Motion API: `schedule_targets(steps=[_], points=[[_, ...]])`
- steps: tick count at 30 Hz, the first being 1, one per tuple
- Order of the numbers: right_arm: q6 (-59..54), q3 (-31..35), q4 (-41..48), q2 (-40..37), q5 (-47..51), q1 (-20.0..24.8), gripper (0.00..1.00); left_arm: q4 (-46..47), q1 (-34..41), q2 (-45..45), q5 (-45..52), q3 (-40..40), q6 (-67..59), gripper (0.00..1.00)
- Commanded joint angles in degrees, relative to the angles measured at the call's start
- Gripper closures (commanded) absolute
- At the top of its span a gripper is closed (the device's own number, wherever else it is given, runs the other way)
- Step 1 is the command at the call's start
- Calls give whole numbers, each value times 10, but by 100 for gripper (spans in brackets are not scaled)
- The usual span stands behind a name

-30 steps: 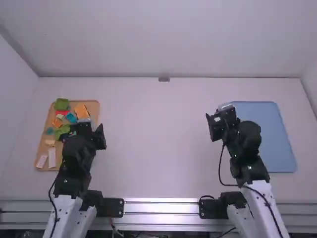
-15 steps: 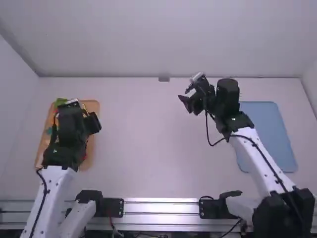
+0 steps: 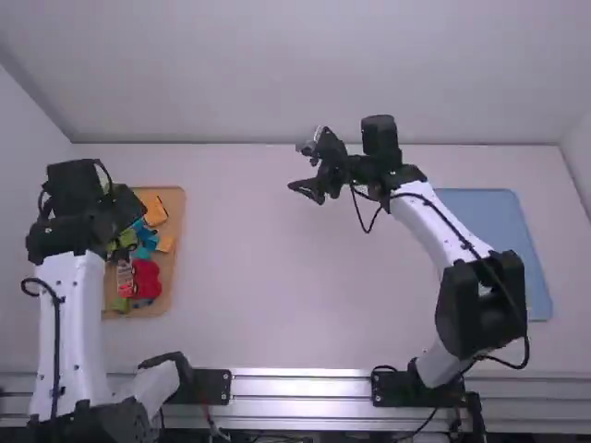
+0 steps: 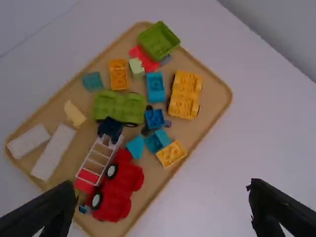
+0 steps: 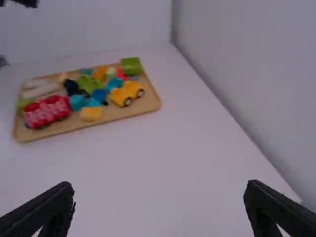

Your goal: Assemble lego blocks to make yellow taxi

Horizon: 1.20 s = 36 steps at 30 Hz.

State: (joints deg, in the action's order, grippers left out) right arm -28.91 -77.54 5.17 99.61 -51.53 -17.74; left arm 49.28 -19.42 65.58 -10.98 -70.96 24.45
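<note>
Left gripper (image 3: 118, 210) and right gripper (image 3: 309, 175) both stand wide, with nothing between their fingers; we find the first above the wooden tray (image 4: 219, 118), the second over the white table (image 3: 249, 268). On the tray we count one yellow car (image 4: 185, 94), one yellow brick (image 4: 171, 154), one red vehicle (image 4: 118, 190) and two long white pieces (image 4: 53, 152). The high view adds one blue tray (image 3: 494, 240), partly behind the right arm.

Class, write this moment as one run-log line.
left gripper: fingers open, empty | right gripper: fingers open, empty | yellow wheeled base: on tan tray, not held
</note>
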Motion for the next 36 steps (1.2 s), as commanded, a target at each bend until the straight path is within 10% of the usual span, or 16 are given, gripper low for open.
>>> schedule_targets(steps=[1, 19, 36], points=[[-24, -39, 14, 17, -82, 0, 6, 17, -5, 13, 2, -45, 4, 5], [-74, -79, 103, 39, -117, -19, 1, 37, -144, 128, 95, -95, -36, 1], [-87, -79, 102, 27, -117, -37, 1, 120, -13, 358, 102, -327, -103, 1]])
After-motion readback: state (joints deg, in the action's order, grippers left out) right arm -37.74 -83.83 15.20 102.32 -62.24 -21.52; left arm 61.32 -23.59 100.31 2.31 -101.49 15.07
